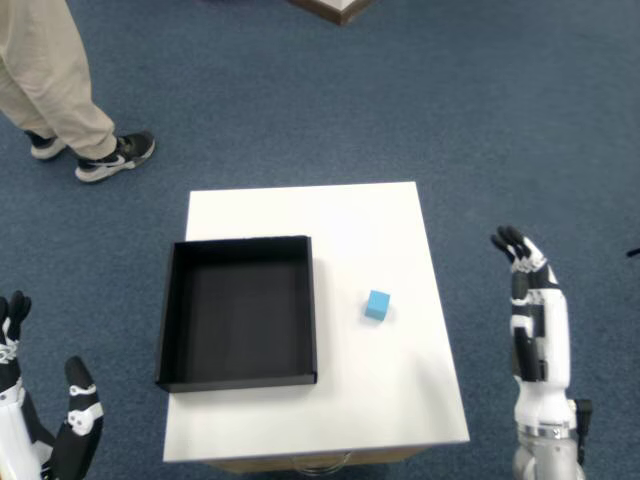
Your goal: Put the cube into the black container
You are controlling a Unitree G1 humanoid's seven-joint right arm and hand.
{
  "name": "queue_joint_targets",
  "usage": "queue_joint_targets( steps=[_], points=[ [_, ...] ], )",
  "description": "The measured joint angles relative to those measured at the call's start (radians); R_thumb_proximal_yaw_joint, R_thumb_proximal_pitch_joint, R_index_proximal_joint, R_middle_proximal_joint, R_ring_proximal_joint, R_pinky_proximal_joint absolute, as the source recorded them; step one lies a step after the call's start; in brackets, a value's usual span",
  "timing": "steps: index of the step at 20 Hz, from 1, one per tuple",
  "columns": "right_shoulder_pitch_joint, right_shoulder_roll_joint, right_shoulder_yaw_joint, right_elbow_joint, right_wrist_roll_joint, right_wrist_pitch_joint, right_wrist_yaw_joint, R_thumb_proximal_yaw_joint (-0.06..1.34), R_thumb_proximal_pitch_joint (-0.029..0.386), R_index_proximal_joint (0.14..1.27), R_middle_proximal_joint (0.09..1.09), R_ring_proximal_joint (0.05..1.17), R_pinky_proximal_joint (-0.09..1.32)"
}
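Observation:
A small light-blue cube rests on the white table, just right of the black container. The container is a shallow square tray with nothing visible inside. My right hand hangs beyond the table's right edge, well right of the cube, fingers extended and holding nothing. My left hand shows at the lower left, off the table.
A person's legs and dark sneakers stand on the blue carpet at the upper left. A brown furniture corner pokes in at the top edge. Bare white tabletop lies behind and in front of the container.

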Motion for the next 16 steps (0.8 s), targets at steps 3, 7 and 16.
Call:
queue_joint_targets(
  steps=[3, 7, 16],
  points=[
    [-0.049, -0.039, -0.054, 0.028, -0.110, 0.000, 0.038, 0.36, 0.217, 0.31, 0.27, 0.29, 0.11],
    [-0.086, -0.065, -0.119, 0.093, -0.268, -0.001, 0.063, 0.43, 0.110, 0.33, 0.26, 0.22, 0.03],
    [-0.075, -0.169, -0.281, -0.018, -0.760, 0.067, 0.066, 0.23, 0.017, 0.37, 0.24, 0.20, 0.01]
  ],
)
